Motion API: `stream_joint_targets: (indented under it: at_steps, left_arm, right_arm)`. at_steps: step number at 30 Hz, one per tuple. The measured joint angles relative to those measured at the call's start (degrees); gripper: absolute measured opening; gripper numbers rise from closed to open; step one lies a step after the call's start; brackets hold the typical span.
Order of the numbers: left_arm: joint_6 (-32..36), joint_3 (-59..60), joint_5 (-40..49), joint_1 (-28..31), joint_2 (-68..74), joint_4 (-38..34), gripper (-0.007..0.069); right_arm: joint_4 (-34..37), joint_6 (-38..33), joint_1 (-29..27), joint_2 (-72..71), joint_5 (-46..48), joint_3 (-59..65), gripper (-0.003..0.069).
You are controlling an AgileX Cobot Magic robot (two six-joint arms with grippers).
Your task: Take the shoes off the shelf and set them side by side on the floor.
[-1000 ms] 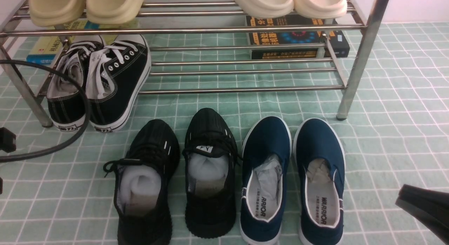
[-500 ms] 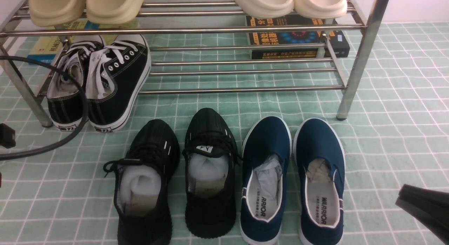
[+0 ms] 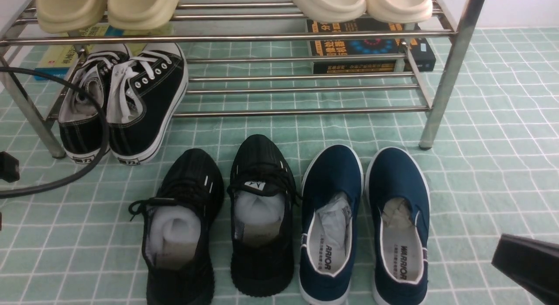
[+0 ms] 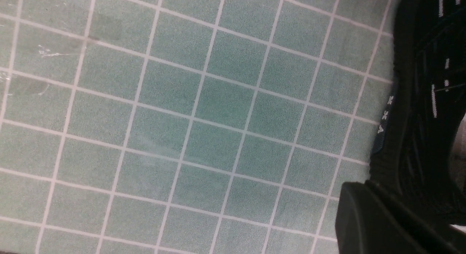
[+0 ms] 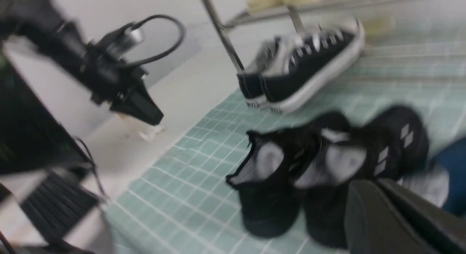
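The shoes (image 3: 262,165) sit side by side on the floor (image 3: 480,165), toes toward the shelf (image 3: 305,110) front edge, so placing looks finished. The left fingers (image 4: 382,217) and right fingers (image 3: 528,261) show only partly: seemingly empty, both nearly shut. Only backing away seems left.

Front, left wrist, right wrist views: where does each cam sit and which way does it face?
Front: between the arms, facing forward and down at the shelf, black knit shoes on the floor; right gripper tip shows.
Left wrist: on that arm, facing almost straight down at floor, one knit shoe at frame edge; left gripper tip shows.
Right wrist: blurred, facing across the floor toward the robot's left: knit shoes, canvas sneakers; left arm and own gripper tip show.
Shared: knit shoes in all three.
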Motion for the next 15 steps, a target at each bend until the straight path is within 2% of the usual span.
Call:
stream_joint_targets:
  at_steps: [1,2,7,10,11,13,15]
  left_arm:
    - [0.00,0.00,0.00,0.00,0.00,0.05,0.0012]
    - [0.00,0.00,0.02,0.00,0.00,0.05,0.0012]
    - [0.00,0.00,0.07,0.00,0.00,0.05,0.0016]
    - [0.00,0.00,0.07,0.00,0.00,-0.08,0.0018]
    - [0.00,0.00,0.02,0.00,0.00,-0.07,0.0018]
    - [0.00,0.00,-0.30,0.00,0.00,-0.53,0.0019]
    - [0.00,0.00,-0.66,0.00,0.00,-0.69,0.0019]
  right_arm:
    - [5.29,0.06,0.00,-1.32,2.29,0.00,0.0039]
    - [7.62,0.05,-0.06,-2.28,3.29,0.07,0.0040]
    - [13.05,0.05,-5.21,-5.76,4.02,0.12,0.0045]
    - [16.07,0.05,-15.23,-9.17,-0.18,3.47,0.0050]
    - [16.39,0.05,-15.79,-9.40,-0.55,3.81,0.0050]
    - [18.94,0.05,-23.72,-13.21,-5.67,9.70,0.0055]
    - [20.21,0.05,-27.06,-14.75,-6.94,12.31,0.0057]
